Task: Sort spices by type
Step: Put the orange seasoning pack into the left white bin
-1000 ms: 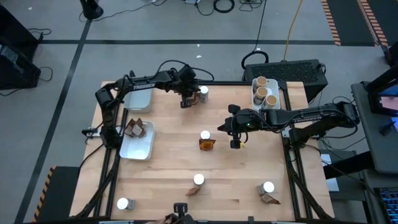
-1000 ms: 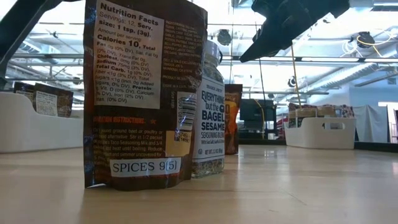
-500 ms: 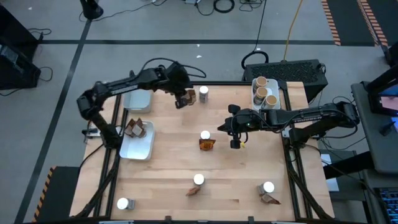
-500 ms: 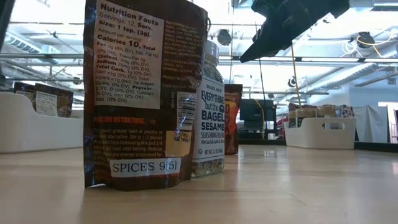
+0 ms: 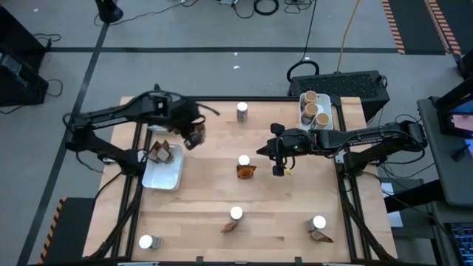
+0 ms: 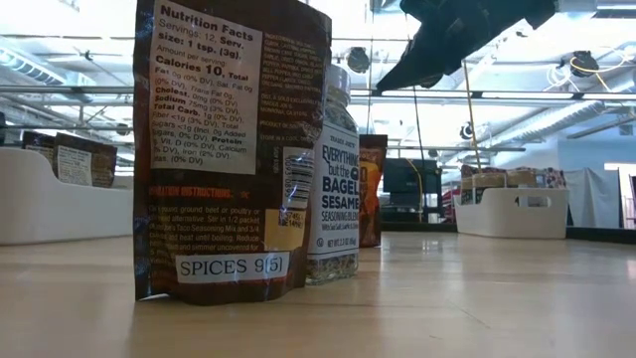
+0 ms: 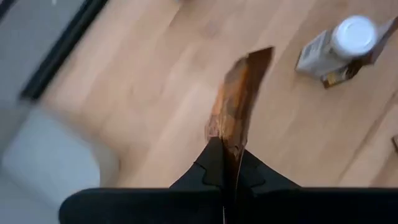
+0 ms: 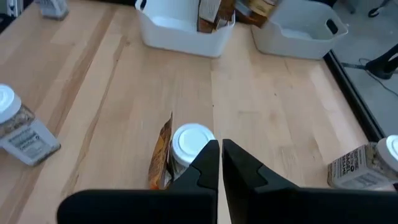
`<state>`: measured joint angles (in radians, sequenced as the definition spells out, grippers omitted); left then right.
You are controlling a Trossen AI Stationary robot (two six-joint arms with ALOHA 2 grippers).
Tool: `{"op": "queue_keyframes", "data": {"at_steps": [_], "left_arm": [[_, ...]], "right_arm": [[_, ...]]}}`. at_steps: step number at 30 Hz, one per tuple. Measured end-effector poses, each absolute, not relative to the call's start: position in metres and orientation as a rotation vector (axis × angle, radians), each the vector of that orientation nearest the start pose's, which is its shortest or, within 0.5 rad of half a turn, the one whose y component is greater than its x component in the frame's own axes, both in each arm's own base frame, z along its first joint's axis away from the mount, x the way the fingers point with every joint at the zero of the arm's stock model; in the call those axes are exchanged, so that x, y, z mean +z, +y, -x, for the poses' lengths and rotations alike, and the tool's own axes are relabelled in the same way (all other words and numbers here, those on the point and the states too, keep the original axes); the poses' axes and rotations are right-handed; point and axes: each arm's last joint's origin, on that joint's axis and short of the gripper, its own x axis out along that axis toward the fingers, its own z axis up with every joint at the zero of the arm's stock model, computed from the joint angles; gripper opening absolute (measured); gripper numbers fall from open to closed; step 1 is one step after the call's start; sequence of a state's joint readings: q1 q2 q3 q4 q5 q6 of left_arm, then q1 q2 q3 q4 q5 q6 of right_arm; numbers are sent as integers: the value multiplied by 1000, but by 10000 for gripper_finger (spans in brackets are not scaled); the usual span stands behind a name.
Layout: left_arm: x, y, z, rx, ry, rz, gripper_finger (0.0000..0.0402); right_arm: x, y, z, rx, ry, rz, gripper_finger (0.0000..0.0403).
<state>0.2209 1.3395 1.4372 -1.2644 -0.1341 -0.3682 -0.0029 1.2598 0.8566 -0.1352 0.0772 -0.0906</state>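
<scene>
We see our left hand [image 5: 194,137] pinching a small brown crinkled packet [image 7: 235,111] by its edge, held above the pale wooden tabletop [image 5: 207,192] just beside the white rectangular tray [image 5: 164,176] that already holds other brown packets [image 5: 160,153]. Our right hand [image 5: 278,164] hovers near the tabletop's middle with its fingers pressed together and nothing between them, close to a white-lidded glass jar [image 8: 191,142] standing against another brown packet [image 8: 161,155]. More white-lidded jars [image 5: 236,213] and packets [image 5: 321,236] stand scattered over the near side, one jar [image 5: 242,111] at the far edge, and tan cork-topped jars [image 5: 316,112] fill a tray [image 5: 329,111] at the far right.
</scene>
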Motion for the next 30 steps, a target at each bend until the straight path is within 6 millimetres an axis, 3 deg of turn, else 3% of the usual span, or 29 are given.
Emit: {"op": "queue_keyframes", "data": {"at_steps": [6,10,19,30], "left_arm": [[356,33,-203,736,1172,461,0],[346,25,-195,814,1212,505,0],[311,9,-190,948,1297,569,0],[309,1,-187,986,1300,550,0]], "right_arm": [[265,-3,-271,-53,539,112,0],[266,-3,-272,-52,526,118,0],[266,-3,-272,-48,520,132,0],[266,-3,-272,-46,520,127,0]]}}
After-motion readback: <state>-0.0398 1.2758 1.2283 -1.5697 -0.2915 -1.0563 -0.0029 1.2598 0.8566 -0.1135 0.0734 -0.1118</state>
